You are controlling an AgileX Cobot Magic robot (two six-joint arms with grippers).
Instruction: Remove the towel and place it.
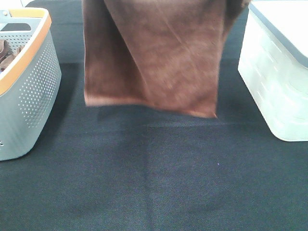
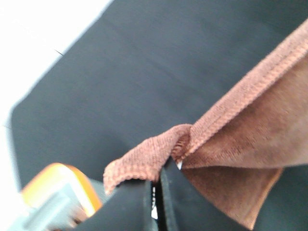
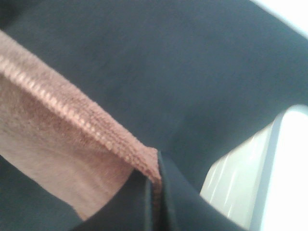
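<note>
The rust-brown towel (image 1: 154, 53) hangs spread out in the air above the black table, its lower edge well off the surface. Both grippers are above the top edge of the exterior view and do not show there. In the left wrist view my left gripper (image 2: 158, 192) is shut on one top corner of the towel (image 2: 240, 130), with the stitched hem running away from the jaws. In the right wrist view my right gripper (image 3: 155, 192) is shut on the other top corner of the towel (image 3: 62, 139).
A grey perforated basket with an orange rim (image 1: 29, 82) stands at the left and holds bunched brown cloths (image 1: 6, 54). A white bin with a grey rim (image 1: 279, 72) stands at the right. The black tablecloth (image 1: 154, 178) lies between them.
</note>
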